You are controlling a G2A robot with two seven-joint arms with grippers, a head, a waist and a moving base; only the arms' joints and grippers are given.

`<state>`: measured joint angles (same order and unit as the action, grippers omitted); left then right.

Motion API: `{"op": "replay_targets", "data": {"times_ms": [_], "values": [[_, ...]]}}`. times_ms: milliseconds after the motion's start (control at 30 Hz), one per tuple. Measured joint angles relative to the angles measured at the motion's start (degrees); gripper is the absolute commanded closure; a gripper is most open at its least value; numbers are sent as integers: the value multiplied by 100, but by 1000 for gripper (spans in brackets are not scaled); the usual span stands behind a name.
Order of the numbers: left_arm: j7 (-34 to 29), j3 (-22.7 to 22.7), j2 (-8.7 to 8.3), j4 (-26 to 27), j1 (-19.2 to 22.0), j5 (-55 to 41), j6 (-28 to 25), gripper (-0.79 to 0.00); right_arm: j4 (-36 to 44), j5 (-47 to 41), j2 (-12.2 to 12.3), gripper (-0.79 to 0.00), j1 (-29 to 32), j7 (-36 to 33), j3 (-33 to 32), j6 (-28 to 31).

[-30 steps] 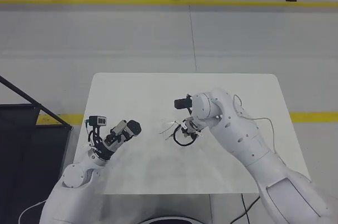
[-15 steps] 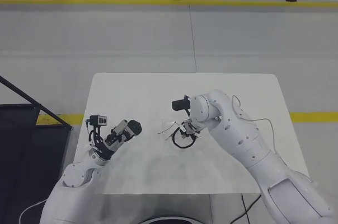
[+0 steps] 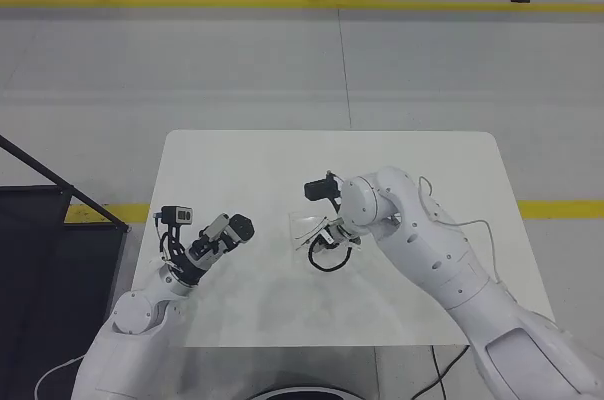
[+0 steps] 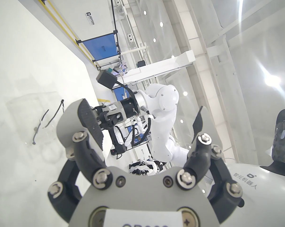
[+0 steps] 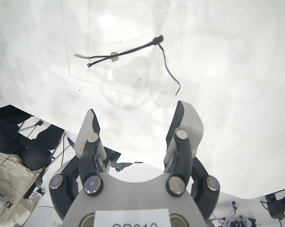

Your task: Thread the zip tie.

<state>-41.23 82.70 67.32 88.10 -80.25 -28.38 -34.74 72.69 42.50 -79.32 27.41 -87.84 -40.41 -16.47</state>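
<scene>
- Left tool (image 3: pixel 237 228): hasn't moved, jaws apart, empty, over table (image 3: pixel 422 160) left side.
- Zip tie (image 5: pixel 133 49): lies loose across clear tray (image 5: pixel 81 12), mid-table.
- Right tool (image 5: pixel 136 116): has crept left toward the tie, jaws apart, empty. Looks like a pick-up approach; threading not started.

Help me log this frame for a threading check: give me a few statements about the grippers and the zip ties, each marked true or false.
1. The right gripper is open and holds nothing. True.
2. The left gripper is shut on a zip tie. False: it is open and empty.
3. The black zip ties lie across a clear tray, with one tail trailing off onto the table. True.
4. The clear tray sits at a corner of the table. False: it lies near the table's middle, just ahead of the right gripper.
</scene>
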Motion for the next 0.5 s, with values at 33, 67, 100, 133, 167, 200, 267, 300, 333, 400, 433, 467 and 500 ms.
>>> {"op": "replay_targets", "data": {"times_ms": [33,67,100,133,167,200,267,300,333,400,433,467,500], "values": [[-1,0,0,-3,2,-1,-1,-785,60,17,16,-628,24,5,-7,-5],[-2,-1,-1,-5,3,-2,-2,-785,98,27,26,-628,41,12,-11,-12],[-3,-1,-1,-7,4,-3,-3,-785,130,34,36,-622,55,17,-17,-17],[-4,-1,-2,-10,5,-5,-4,-785,164,41,48,-622,69,25,-26,-25],[-5,-1,-2,-12,6,-6,-5,-785,184,42,56,-622,78,32,-34,-31],[-7,0,-3,-14,6,-7,-7,-785,201,38,64,-616,85,38,-44,-38],[-16,4,-4,-20,4,-20,-3,-785,240,31,84,-619,104,94,-85,-93],[-21,6,-5,-22,4,-24,-1,-785,262,42,94,-622,120,143,-108,-140],[-27,9,-7,-24,3,-29,0,-785,296,80,110,-628,151,240,-149,-236],[-34,12,-8,-29,3,-33,-1,-785,372,163,139,-628,220,398,-214,-394],[-36,12,-8,-34,5,-36,-2,-785,443,210,162,-628,271,462,-262,-460],[-38,10,-8,-38,7,-40,0,-785,497,240,182,-631,311,484,-303,-482],[-40,8,-9,-40,9,-43,3,-785,553,271,205,-634,350,485,-346,-484]]}}
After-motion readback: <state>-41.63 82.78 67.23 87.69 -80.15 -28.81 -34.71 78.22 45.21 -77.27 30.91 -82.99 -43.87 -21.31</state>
